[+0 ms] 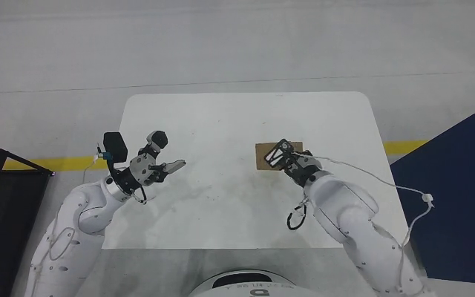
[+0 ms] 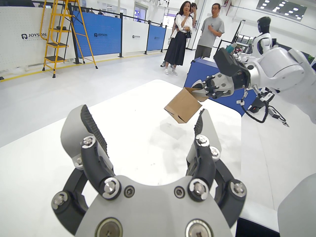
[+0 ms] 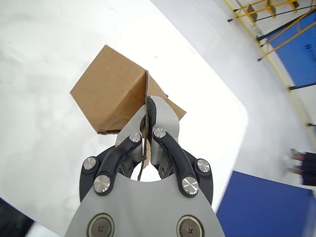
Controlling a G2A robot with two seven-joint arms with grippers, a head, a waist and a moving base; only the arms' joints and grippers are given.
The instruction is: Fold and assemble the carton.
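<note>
Steadying the small brown cardboard carton [image 3: 108,92] by one edge pinched in the right gripper [image 3: 149,99], while keeping the wide-open left gripper [image 2: 143,114] still.

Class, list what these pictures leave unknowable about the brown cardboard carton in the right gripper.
1. Top view: the right gripper covers much of the brown cardboard carton, hiding its flaps.
2. Right wrist view: the carton's own walls hide its inside and far faces.
3. Left wrist view: the carton is too small to tell whether its lower flaps are locked.
</note>
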